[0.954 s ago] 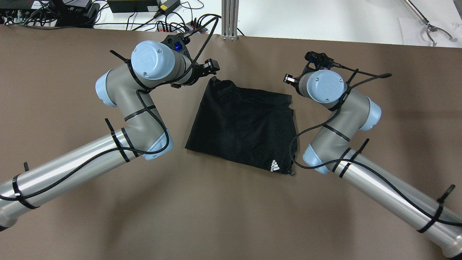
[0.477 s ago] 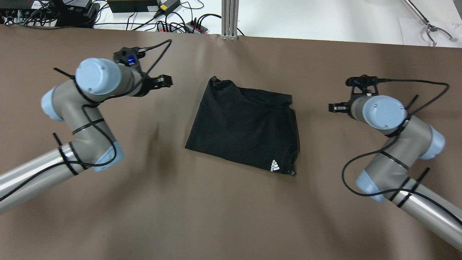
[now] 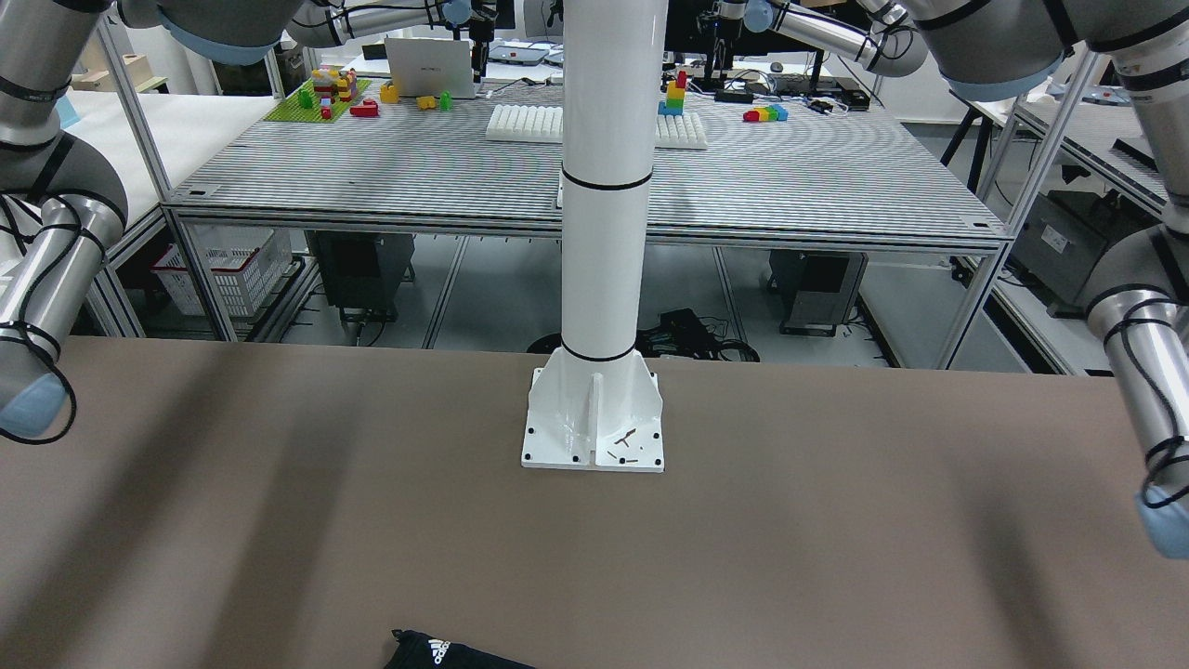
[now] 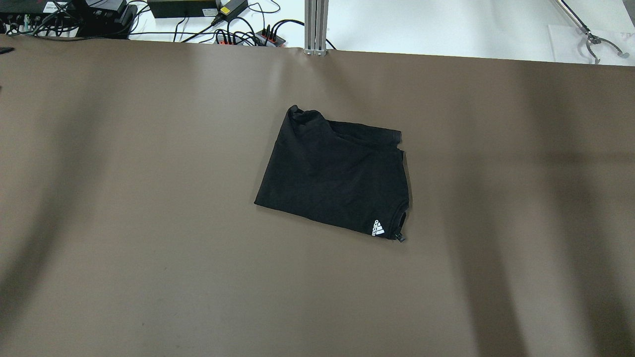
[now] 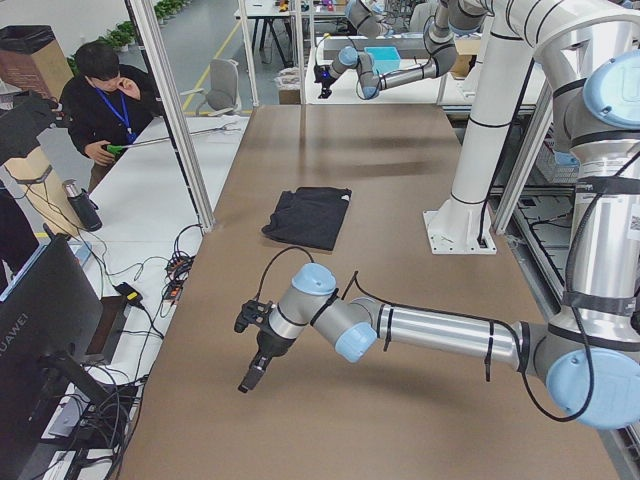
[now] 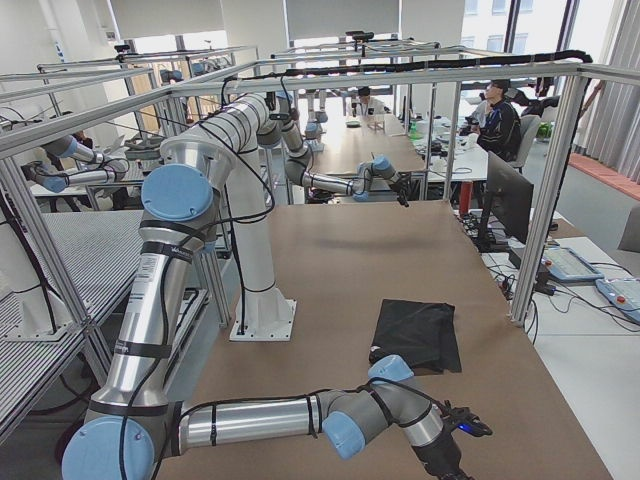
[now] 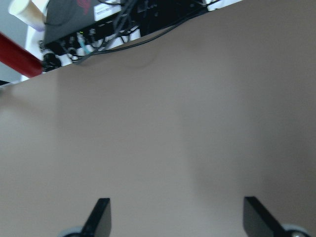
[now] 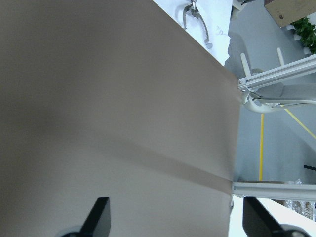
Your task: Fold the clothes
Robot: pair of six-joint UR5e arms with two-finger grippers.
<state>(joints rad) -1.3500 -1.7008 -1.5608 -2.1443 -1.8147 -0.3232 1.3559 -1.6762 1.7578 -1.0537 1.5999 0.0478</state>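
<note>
The clothes [image 4: 337, 178] are one black garment lying folded flat in the middle of the brown table [image 4: 149, 258], with a small white logo [image 4: 378, 228] at its near right corner. It also shows in the side views [image 5: 310, 215] [image 6: 420, 335], and a corner of it shows in the front view [image 3: 446, 655]. Neither arm appears overhead. In the left wrist view my left gripper [image 7: 175, 219] is open over bare table near the cabled far edge. My right gripper [image 8: 175, 219] is open over bare table near the table's end. Both are far from the garment.
Cables and power strips [image 4: 238, 34] lie beyond the far table edge. A metal grabber tool [image 4: 595, 42] rests on the white surface at the far right. The white robot pillar base [image 3: 594, 423] is bolted to the table. A person [image 5: 105, 100] sits beyond the far side.
Both arms have swung outward from the garment's far corners and left the overhead view. The garment has not moved.
</note>
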